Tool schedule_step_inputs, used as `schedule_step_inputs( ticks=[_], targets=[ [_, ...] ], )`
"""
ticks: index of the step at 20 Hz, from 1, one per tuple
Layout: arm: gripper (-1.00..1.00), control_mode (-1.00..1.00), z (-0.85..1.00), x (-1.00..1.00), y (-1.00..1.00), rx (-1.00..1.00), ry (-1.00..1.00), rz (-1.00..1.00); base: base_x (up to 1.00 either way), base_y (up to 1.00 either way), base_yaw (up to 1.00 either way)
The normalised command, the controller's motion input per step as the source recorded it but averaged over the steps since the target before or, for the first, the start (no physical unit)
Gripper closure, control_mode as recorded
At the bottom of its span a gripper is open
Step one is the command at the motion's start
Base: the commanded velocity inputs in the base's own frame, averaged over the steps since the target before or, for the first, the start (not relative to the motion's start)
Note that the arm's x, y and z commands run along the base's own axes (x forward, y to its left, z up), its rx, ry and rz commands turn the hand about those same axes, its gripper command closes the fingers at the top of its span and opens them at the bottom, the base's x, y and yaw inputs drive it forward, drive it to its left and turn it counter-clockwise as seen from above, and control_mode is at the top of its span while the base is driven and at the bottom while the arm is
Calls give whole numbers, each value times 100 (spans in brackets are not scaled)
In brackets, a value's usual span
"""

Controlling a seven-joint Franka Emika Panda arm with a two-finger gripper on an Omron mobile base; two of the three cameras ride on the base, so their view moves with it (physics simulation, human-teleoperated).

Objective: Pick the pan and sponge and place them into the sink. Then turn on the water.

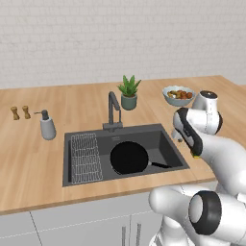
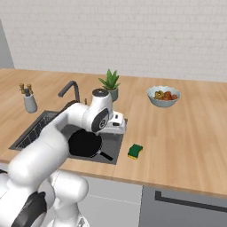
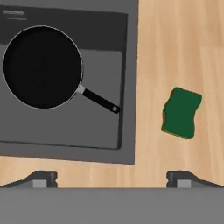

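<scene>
Dark finger tips of the gripper stand wide apart at the bottom of the hand view, with nothing between them, and the hand looks straight down on the seam between basin and counter. From there the sponge lies ahead and off to the right in that view, on the light wooden countertop, just beside the sink's right rim and apart from it; its green top faces up, a thin yellow edge shows along one side, and its long axis runs roughly along the view's up-down line, slightly tilted. The next move, as a judgement, calls for a sideways shift toward the sponge and then a descent, with the jaws set across its shorter width. In the right base view the sponge sits near the counter's front edge, to the right of the arm's wrist. The sink already holds the pan, flat on the basin floor with its handle pointing toward the right wall, and a wire rack at the left end. Behind it the faucet stands with no water running.
</scene>
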Motion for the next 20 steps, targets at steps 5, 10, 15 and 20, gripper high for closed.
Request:
schedule_step_inputs(
  ticks=[5,10,15,20],
  targets=[
    [-100,-100,-10,-20,-60,8,0,-13,0,0,0],
    [-100,-100,-26,0,-24,0,0,0,0,0,0],
    [-100,-100,-39,2,-15,0,0,-4,0,0,0],
    [-100,-100,-35,11,-24,0,0,-8,0,0,0]
  ],
)
